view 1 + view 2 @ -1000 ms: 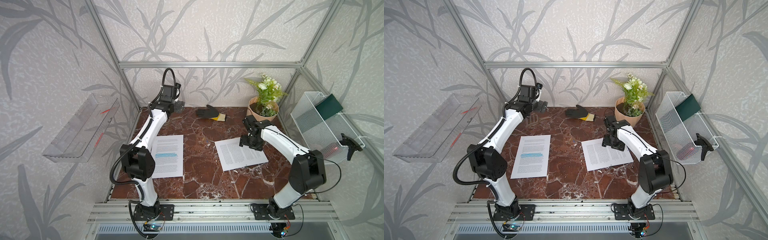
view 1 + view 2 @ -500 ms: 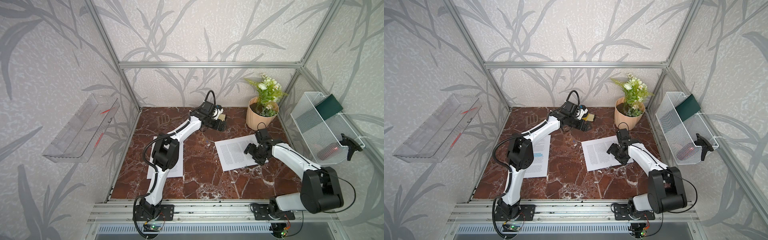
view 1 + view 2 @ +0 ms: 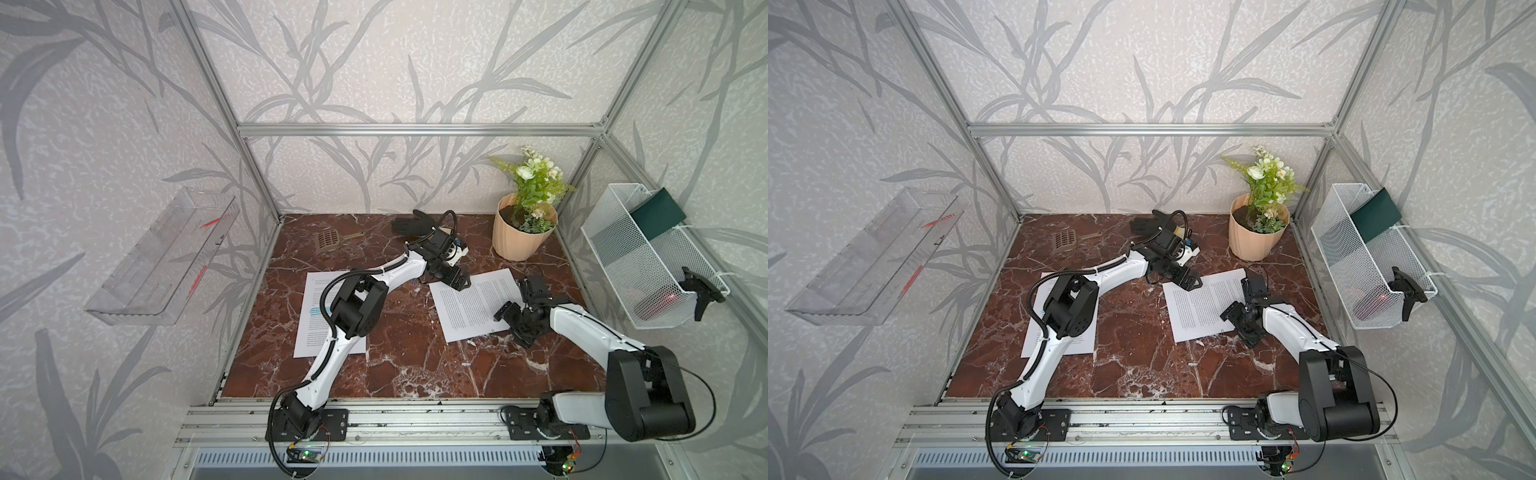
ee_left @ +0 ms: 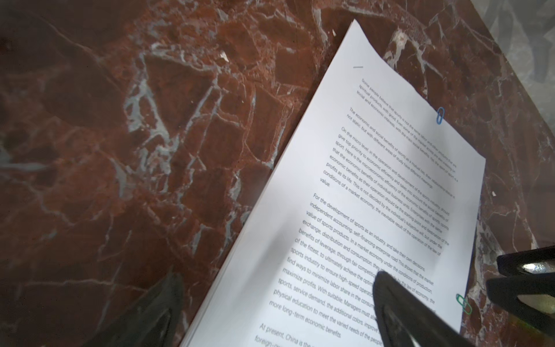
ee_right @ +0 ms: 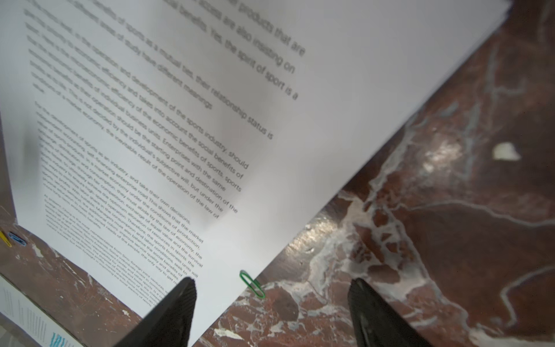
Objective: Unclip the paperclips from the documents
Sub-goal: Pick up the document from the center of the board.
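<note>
Right wrist view is showing the right claw (image 5: pixel 271 282) hanging wide open with the green paperclip (image 5: pixel 252 284) sitting right between its fingers (image 5: pixel 177 306) on the edge of the document (image 5: pixel 345 105), while the open left claw (image 4: pixel 274 281) is hovering over that same document, probably to pin it.

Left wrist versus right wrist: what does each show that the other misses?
Only left wrist: a blue clip on the edge of the document, near a far corner. Only right wrist: a loose blue clip and yellow clip lying on the table, plus a corner of the highlighted document. Both: the same document and the green clip on its edge.
</note>
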Motion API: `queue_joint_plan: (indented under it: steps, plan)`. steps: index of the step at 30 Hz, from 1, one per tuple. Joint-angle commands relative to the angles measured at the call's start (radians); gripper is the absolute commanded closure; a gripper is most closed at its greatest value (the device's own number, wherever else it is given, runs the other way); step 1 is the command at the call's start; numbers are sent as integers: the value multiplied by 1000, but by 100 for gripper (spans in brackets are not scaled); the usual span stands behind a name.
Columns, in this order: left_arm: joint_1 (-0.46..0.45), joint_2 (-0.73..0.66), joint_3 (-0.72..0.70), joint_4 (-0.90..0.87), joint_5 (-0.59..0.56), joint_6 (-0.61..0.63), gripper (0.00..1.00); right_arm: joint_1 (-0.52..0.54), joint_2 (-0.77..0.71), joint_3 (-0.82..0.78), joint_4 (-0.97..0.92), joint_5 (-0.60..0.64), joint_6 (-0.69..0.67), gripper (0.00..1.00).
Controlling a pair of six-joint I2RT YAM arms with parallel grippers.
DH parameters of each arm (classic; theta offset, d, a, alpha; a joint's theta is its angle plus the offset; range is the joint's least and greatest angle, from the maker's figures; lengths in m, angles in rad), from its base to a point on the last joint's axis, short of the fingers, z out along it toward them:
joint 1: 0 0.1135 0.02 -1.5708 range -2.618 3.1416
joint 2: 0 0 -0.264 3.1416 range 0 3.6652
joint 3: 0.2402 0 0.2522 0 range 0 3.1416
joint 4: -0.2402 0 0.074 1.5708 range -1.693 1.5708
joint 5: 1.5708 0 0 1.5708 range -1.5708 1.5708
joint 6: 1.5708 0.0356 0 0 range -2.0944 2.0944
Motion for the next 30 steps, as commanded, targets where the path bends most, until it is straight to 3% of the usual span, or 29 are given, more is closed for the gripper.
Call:
queue_joint_plan:
  steps: [1,23,30]
  plan:
    - [-9,24,38,-13,-33,26,1,-6,-31,-49,164,-54,57,19]
    - [-32,13,-70,-149,23,84,3,-7,-210,-421,841,-14,195,31]
    - [-35,-9,-126,-174,-8,118,3,-9,-207,-433,914,-36,160,36]
